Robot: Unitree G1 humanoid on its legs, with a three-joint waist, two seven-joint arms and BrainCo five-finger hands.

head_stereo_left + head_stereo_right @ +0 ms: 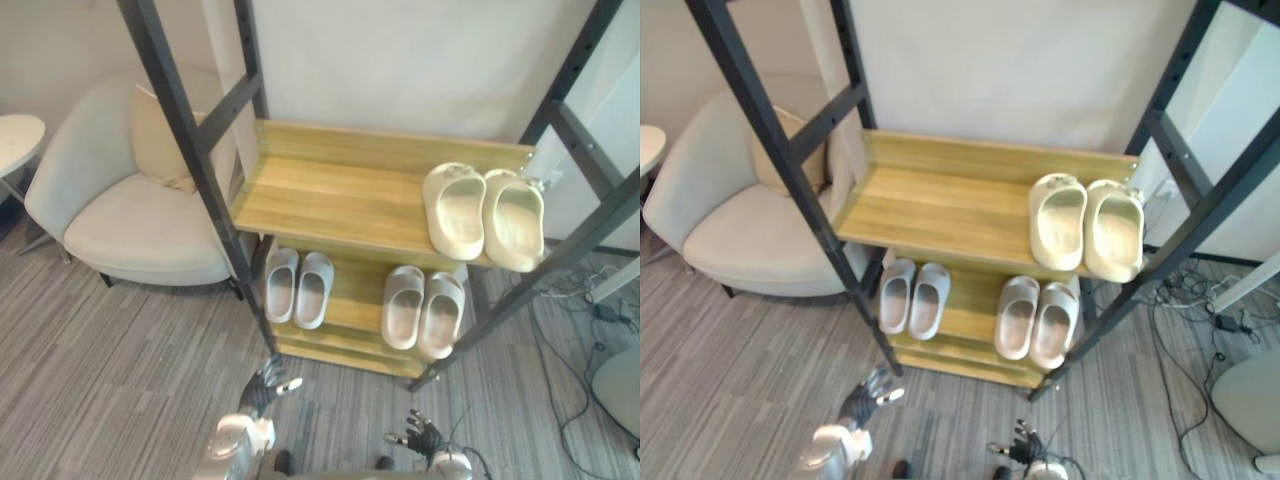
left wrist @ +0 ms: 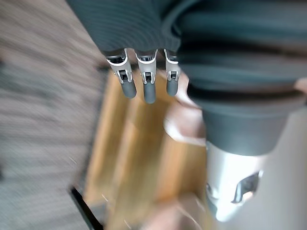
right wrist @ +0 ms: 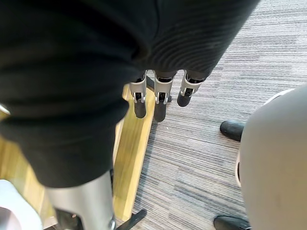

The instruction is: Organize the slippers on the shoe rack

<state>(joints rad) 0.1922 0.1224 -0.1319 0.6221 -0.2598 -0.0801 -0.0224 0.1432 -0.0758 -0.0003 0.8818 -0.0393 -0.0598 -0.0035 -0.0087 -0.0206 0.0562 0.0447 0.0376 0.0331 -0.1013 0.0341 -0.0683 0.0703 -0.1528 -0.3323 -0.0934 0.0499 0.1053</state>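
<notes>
I'm looking down on the shoe rack (image 1: 340,190), a dark metal frame with wooden shelves. Three pairs are on it right now. A pair of cream slippers (image 1: 458,215) sits at the right end of the upper shelf. The two lie side by side and touching, with toes toward the back edge and heels at the front edge. The left half of that shelf is bare wood.

On the lower shelf a pair of white slippers (image 1: 314,290) sits toward the left end, partly tucked under the upper shelf. A pair of pale grey slippers (image 1: 404,306) sits toward the right end, close together. The two pairs on this shelf are well apart.

My left hand (image 1: 264,388) hovers over the grey carpet (image 1: 100,380), just in front of the rack's front left leg. Its fingers are spread and hold nothing. My right hand (image 1: 422,433) is low, near the front right leg, with fingers loosely straight and also empty.

A pale armchair (image 1: 130,225) with a cushion (image 1: 160,140) stands just left of the rack.
</notes>
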